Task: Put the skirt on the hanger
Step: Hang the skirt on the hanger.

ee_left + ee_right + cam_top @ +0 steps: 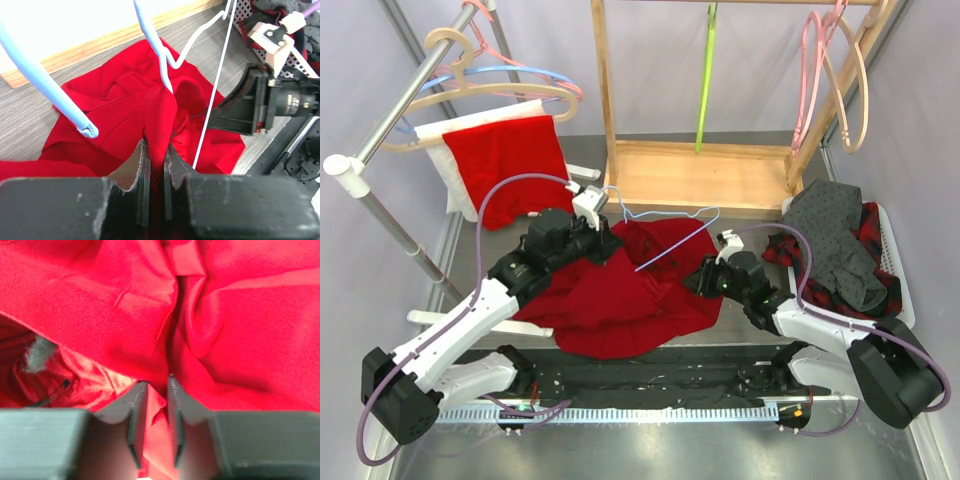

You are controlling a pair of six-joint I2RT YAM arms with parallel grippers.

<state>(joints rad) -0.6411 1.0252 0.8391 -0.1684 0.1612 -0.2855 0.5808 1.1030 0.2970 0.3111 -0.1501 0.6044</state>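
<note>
Grey bench (30, 130), wooden rack (700, 175) behind. Red skirt (620, 290) crumpled mid-bench between arms. Light-blue wire hanger (675, 243) sits over its far edge, skirt on its left end only. Left fingers (142, 167) clamped on raised skirt fold. Right fingers (135, 410) nearly together, fold between them; we can't tell if clamped. We judge step: two-arm grasp. Next: secure right grip, lift, spread edge, feed onto hanger. No readable labels.

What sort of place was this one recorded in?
Probably a robot lab's laundry test bench: robot arms mounted on a table, a metal clothes rail with hangers, and a basket of clothes.
</note>
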